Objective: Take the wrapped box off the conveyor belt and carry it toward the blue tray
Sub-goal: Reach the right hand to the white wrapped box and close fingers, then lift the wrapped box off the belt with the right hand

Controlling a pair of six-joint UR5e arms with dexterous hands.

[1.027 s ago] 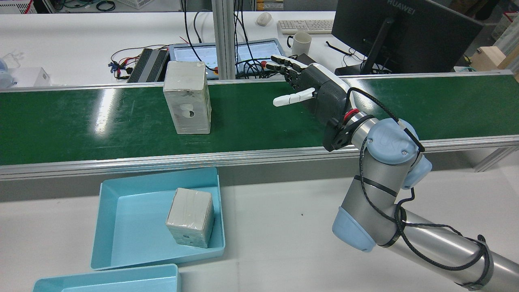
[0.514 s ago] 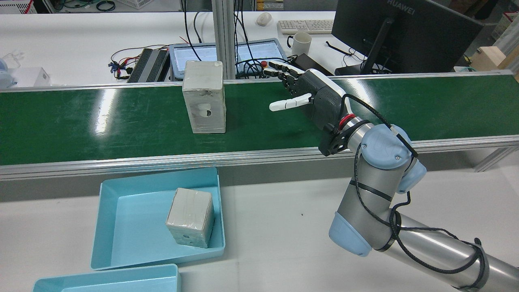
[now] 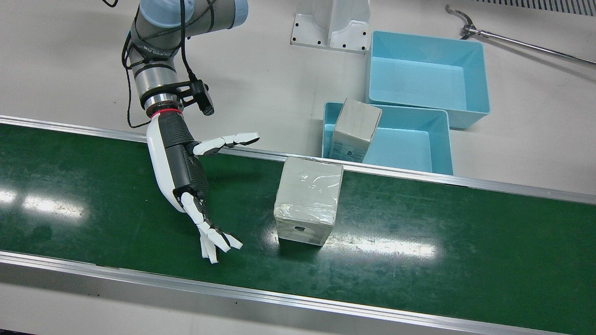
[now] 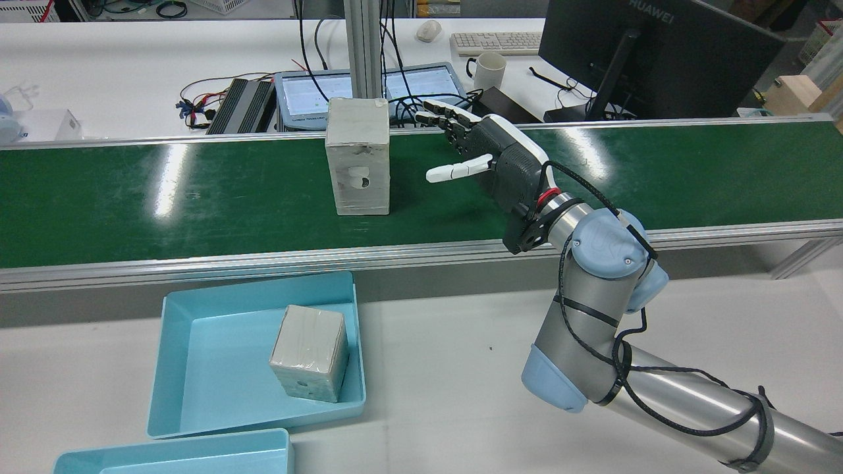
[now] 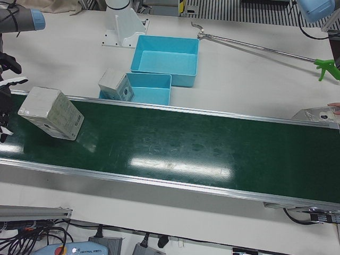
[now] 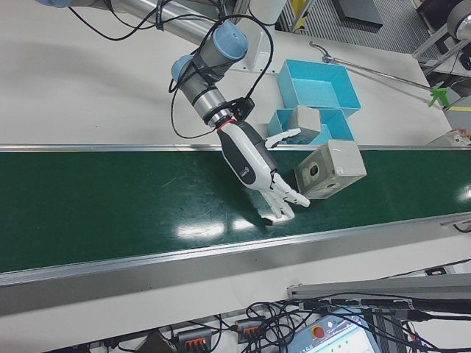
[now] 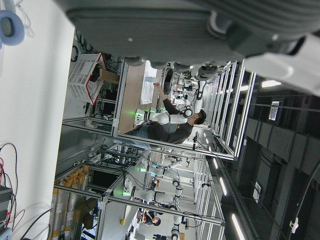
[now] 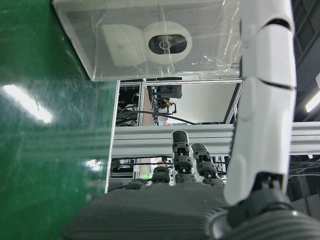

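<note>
While your right robot hand [image 4: 490, 155] hovers over the conveyor belt [image 4: 197, 191] with its fingers [image 3: 212, 235] spread and the thumb held apart, it grips nothing. From the rear view, nearest you on the white counter [image 4: 428, 368] sits the blue tray [image 4: 197, 359] with a wrapped box already inside it [image 4: 309, 352]; a second blue tray [image 4: 178, 454] lies just in front of it at the frame's bottom edge. Farther out, the wrapped box [image 4: 357, 157] you are after stands upright on the green belt, just beside your open palm and clear of the fingertips. Your left robot hand shows only as a dark underside in its own camera, but it is open.
</note>
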